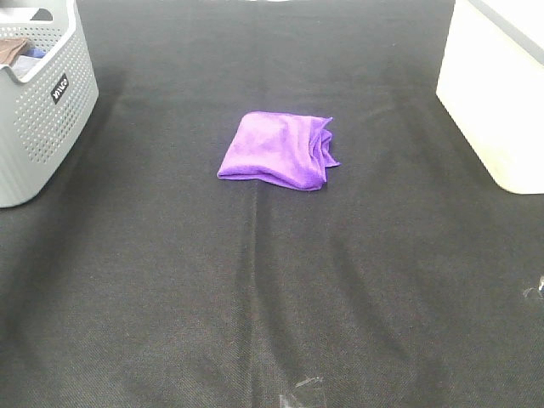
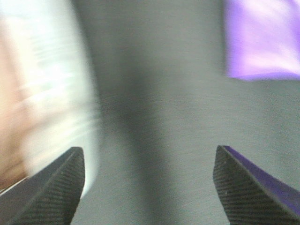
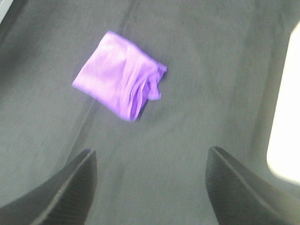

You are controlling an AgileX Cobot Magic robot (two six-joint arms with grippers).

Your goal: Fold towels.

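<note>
The purple towel [image 1: 277, 150] lies folded into a small square on the black table cloth, a little behind the middle, with its layered edges toward the right. It also shows in the right wrist view [image 3: 119, 80] and, blurred, in the left wrist view [image 2: 262, 40]. My left gripper [image 2: 147, 187] is open and empty, well away from the towel. My right gripper [image 3: 150, 185] is open and empty, back from the towel. Neither arm shows in the exterior high view.
A grey perforated basket [image 1: 38, 110] with brownish and blue cloths stands at the back left; it is a blur in the left wrist view [image 2: 42, 89]. A cream box [image 1: 497, 93] stands at the back right, seen also in the right wrist view [image 3: 286, 126].
</note>
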